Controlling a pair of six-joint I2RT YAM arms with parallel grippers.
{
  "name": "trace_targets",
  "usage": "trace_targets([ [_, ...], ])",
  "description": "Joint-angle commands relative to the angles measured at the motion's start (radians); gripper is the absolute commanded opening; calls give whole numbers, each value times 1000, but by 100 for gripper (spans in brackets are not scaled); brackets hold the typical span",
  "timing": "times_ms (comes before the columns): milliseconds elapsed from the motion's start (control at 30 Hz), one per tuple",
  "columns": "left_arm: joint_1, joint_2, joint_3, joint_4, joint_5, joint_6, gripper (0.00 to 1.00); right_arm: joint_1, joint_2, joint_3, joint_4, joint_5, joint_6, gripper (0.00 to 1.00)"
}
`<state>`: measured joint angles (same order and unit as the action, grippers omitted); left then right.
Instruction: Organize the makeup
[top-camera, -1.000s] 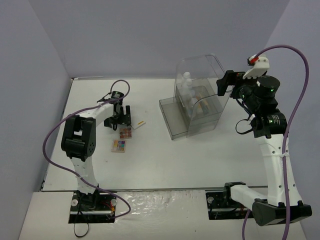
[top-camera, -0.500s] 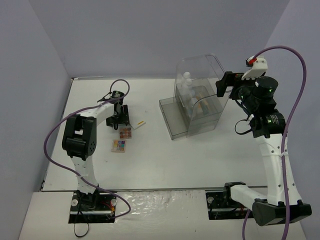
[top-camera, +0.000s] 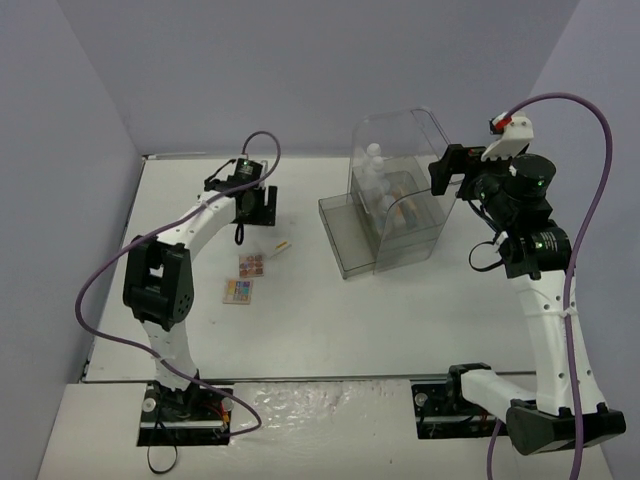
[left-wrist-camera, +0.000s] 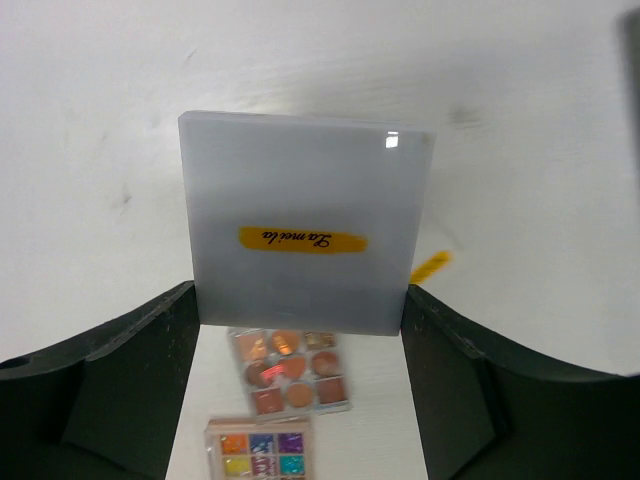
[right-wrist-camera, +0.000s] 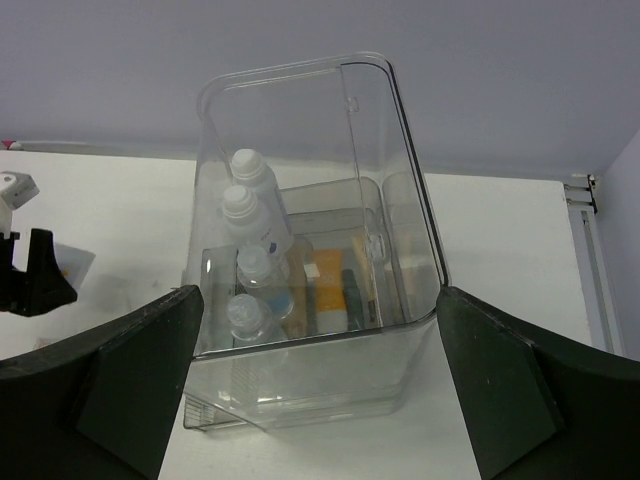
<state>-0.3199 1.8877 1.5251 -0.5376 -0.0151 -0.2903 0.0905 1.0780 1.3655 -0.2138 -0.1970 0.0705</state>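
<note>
My left gripper (left-wrist-camera: 300, 305) is shut on the white square compact (left-wrist-camera: 305, 215), which has an orange label, and holds it above the table. Below it lie a brown-toned palette (left-wrist-camera: 290, 370) and the multicolour eyeshadow palette (left-wrist-camera: 262, 450). In the top view the left gripper (top-camera: 252, 208) hides the compact, and the palettes (top-camera: 252, 264) (top-camera: 238, 291) lie just in front of it. My right gripper (right-wrist-camera: 318, 300) is open and empty, with its fingers to the right of the clear case (right-wrist-camera: 400, 250). Inside the case stand white bottles (right-wrist-camera: 252, 195), an orange flat case (right-wrist-camera: 327, 285) and a black slim tube (right-wrist-camera: 350, 290).
The large clear case (top-camera: 425, 140) stands at the back right with its lower drawer (top-camera: 345, 235) pulled out toward the left. A small yellowish tube (top-camera: 283, 246) lies on the table between the palettes and the drawer. The right gripper (top-camera: 442, 175) hovers at the case's right side.
</note>
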Motion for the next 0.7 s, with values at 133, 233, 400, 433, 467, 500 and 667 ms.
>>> trace_targets([
  [133, -236, -24, 191, 88, 126, 210, 38, 14, -28, 0, 77, 19, -18, 100],
  [233, -265, 17, 220, 136, 180, 237, 38, 15, -36, -3, 79, 21, -21, 100],
  [400, -304, 80, 281, 178, 237, 287, 38, 18, -55, -11, 77, 27, -26, 100],
  [433, -309, 96, 291, 183, 247, 309, 38, 18, -57, -12, 76, 27, -27, 100],
  [467, -312, 110, 301, 187, 256, 327, 38, 18, -59, -12, 76, 27, -28, 100],
  [500, -314, 117, 307, 192, 262, 334, 38, 19, -61, -11, 76, 27, -28, 100],
  [667, -324, 172, 344, 202, 299, 371, 39, 21, -69, -15, 77, 27, -28, 100],
])
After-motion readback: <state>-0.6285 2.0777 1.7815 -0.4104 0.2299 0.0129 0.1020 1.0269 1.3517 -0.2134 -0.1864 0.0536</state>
